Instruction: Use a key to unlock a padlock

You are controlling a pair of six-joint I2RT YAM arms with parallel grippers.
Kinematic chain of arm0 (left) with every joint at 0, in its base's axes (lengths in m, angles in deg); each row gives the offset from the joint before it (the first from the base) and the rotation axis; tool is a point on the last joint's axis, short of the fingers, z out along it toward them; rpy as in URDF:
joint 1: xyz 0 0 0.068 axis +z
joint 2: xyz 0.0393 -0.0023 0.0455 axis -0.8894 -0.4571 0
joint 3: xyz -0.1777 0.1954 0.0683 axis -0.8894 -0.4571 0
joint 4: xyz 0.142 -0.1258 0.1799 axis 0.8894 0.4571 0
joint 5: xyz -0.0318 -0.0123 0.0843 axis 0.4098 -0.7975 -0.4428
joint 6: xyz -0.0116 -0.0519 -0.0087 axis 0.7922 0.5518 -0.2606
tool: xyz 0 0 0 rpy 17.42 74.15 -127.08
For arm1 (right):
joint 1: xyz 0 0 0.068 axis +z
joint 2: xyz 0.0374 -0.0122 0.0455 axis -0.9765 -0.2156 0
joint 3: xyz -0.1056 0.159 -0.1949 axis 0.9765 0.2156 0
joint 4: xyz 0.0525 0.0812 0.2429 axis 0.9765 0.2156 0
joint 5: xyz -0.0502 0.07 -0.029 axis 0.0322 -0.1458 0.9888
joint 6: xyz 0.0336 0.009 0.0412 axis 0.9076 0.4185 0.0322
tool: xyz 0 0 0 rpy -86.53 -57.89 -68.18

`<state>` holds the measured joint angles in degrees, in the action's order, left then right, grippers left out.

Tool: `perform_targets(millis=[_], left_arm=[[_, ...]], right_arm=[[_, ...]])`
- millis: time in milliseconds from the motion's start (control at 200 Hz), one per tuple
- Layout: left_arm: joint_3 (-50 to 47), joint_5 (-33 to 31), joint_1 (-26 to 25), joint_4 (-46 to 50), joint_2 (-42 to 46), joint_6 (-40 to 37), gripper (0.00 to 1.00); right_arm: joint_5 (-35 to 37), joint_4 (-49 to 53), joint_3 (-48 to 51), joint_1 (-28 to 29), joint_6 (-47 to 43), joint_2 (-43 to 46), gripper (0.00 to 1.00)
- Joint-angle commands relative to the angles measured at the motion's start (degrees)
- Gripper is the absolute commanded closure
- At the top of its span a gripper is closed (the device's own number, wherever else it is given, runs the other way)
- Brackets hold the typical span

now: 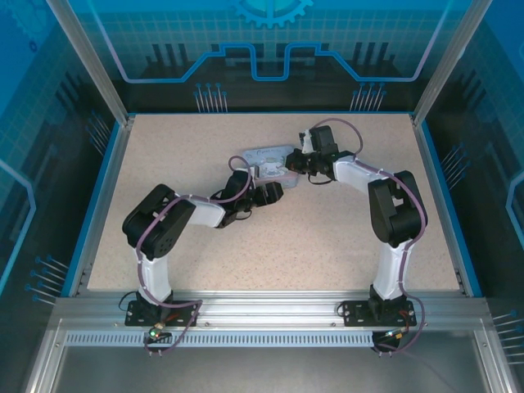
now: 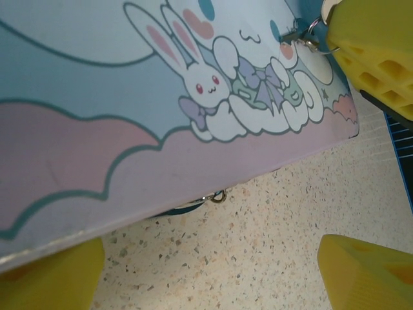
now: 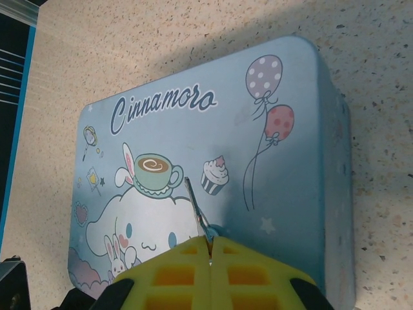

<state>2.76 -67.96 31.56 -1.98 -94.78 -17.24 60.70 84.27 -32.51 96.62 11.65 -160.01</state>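
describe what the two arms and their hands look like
The left arm and right arm each have white links between bulky black joints. A thin purple cable runs along each arm, and both stand on black base plates. The left hand and right hand have chunky yellow fingers with square hollows moulded in.

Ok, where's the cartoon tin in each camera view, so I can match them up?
Top external: the tin lies at the middle of the table.
Left wrist: the tin covers the upper left.
Right wrist: the tin spans the middle, above the right gripper, shut on the key.
Shared landmark: the small white rabbit on its lid, in both wrist views.
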Motion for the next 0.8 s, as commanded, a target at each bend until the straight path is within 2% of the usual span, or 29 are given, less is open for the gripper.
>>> perform_targets(millis=[0, 380, 650, 795], left_arm=[[1.71, -0.99, -0.30, -0.97, -3.03, -0.36, 0.13], [-0.71, -7.85, -3.25, -13.09, -6.01, -2.97, 0.13], [0.81, -5.04, -3.50, -14.61, -8.13, -2.81, 0.13], [1.92, -2.25, -3.48, -14.58, -8.85, -2.74, 0.17]], right_arm=[[2.48, 5.14, 0.04, -0.57, -1.40, -1.49, 0.99], [1.31, 3.55, 1.82, -0.55, -1.31, -0.77, 0.99], [1.19, 3.44, 1.91, -0.58, -1.18, -1.05, 0.99], [0.98, 3.19, 2.17, -0.53, -1.14, -1.00, 0.99]])
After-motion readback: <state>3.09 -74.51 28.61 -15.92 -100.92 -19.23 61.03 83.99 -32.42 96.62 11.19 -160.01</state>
